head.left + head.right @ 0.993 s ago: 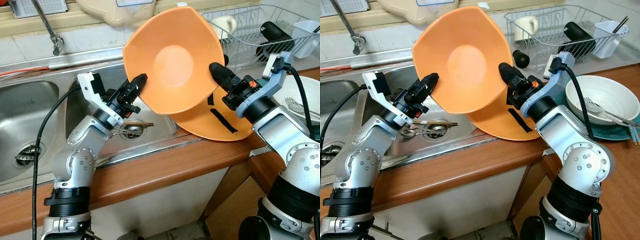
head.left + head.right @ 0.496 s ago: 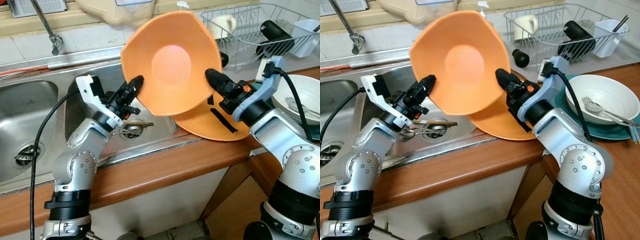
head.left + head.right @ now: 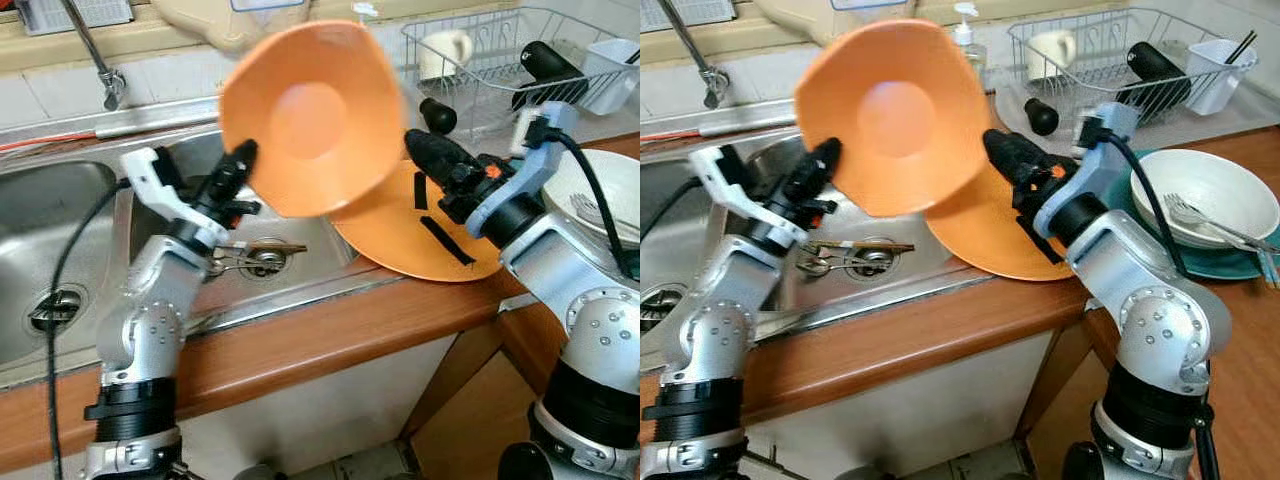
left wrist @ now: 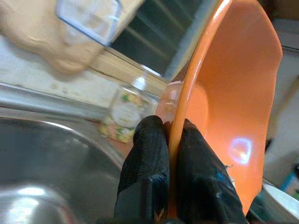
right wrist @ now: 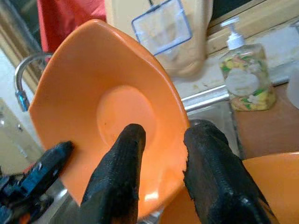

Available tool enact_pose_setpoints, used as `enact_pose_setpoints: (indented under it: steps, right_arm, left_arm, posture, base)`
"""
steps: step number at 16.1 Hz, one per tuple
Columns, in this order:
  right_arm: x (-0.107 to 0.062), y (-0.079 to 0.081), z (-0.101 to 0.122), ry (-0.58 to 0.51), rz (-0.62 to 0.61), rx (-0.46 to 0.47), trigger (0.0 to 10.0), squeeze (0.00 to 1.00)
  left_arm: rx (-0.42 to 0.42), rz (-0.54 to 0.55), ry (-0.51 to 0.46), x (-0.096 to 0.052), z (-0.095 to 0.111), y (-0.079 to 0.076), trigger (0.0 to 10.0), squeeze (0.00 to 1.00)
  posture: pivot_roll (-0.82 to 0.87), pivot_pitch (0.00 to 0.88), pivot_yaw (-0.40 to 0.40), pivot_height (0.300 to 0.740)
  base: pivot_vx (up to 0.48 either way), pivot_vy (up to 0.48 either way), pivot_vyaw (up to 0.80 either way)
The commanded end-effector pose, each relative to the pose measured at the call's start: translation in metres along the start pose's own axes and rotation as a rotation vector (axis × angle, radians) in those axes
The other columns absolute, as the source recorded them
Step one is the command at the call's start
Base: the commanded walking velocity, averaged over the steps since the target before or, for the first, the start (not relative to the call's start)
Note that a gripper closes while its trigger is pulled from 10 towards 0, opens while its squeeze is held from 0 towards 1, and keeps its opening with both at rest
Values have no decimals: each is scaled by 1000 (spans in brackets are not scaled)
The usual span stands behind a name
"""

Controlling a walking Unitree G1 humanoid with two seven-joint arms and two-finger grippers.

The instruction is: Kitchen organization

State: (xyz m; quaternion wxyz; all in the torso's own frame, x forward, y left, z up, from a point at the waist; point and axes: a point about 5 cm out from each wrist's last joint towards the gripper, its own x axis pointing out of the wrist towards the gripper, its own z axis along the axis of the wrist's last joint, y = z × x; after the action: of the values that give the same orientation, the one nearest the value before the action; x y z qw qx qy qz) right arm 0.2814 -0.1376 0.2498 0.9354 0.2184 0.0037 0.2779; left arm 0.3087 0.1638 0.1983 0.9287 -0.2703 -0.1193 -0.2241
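Release is seen: the right end effector, fingers parted, is now off the orange bowl, which is carried toward nine o'clock over the sink, pinched by the left end effector alone.

Steel sink set in a wooden counter; faucet behind it, utensils lying at the drain. Soap dispenser on the back ledge. Wire dish rack holds a mug, a black bottle and a white caddy.
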Motion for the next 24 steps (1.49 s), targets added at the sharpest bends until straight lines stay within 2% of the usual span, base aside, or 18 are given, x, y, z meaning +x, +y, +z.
enact_pose_setpoints:
  steps: [1,2,6,7,10,12,14,16,18,20,21,22,23,24]
  right_arm:
    - [-2,2,-2,13,5,-36,10000,0]
    - [-3,2,-2,19,3,-43,10000,0]
    - [-8,0,-9,92,-5,-142,10000,0]
    - [-11,1,-13,132,0,-194,10000,0]
    - [-13,5,-19,196,40,-273,10000,0]
    - [-14,6,-22,223,58,-305,10000,0]
    - [-14,6,-25,249,63,-331,10000,0]
    - [-16,5,-30,280,76,-373,10000,0]
    - [-16,5,-32,290,86,-386,10000,0]
    - [-19,8,-37,319,127,-430,10000,0]
    - [-19,9,-38,317,137,-438,10000,0]
    - [-19,9,-39,318,139,-443,10000,0]
    - [-19,8,-39,318,140,-446,10000,0]
    - [-19,8,-40,317,141,-452,10000,0]
  left_arm:
    - [33,33,-63,2,15,7,0,0]
    - [37,48,-70,1,17,10,0,0]
    - [139,194,-63,-5,23,32,0,0]
    - [206,249,-17,-8,22,42,0,0]
    - [329,358,66,-10,19,56,0,0]
    - [371,389,106,-10,16,60,0,0]
    - [386,401,172,-9,9,63,0,0]
    - [403,410,291,-8,-6,68,0,0]
    - [396,419,321,-8,-10,69,0,0]
    - [384,423,411,-7,-22,71,0,0]
    - [388,425,433,-7,-24,72,588,0]
    - [382,422,475,-8,-30,72,2863,0]
    - [377,414,518,-9,-35,72,8392,0]
    - [385,414,557,-10,-39,72,10000,0]
  posture:
    - [-128,0,74,740]
    - [-128,0,74,740]
    - [-142,0,83,740]
    - [-143,0,81,740]
    - [-145,0,82,740]
    - [-146,0,84,740]
    - [-151,0,84,740]
    - [-159,0,89,740]
    - [-161,0,90,740]
    - [-166,0,90,740]
    - [-168,0,91,740]
    - [-170,0,92,740]
    - [-171,0,92,740]
    - [-172,0,93,740]
  base:
    - [0,0,0]
    - [0,0,0]
    - [0,0,0]
    - [0,0,0]
    - [0,0,0]
    - [0,0,0]
    - [0,0,0]
    - [0,0,0]
    - [0,0,0]
    - [0,0,0]
    - [0,0,0]
    - [0,0,0]
    - [0,0,0]
    - [0,0,0]
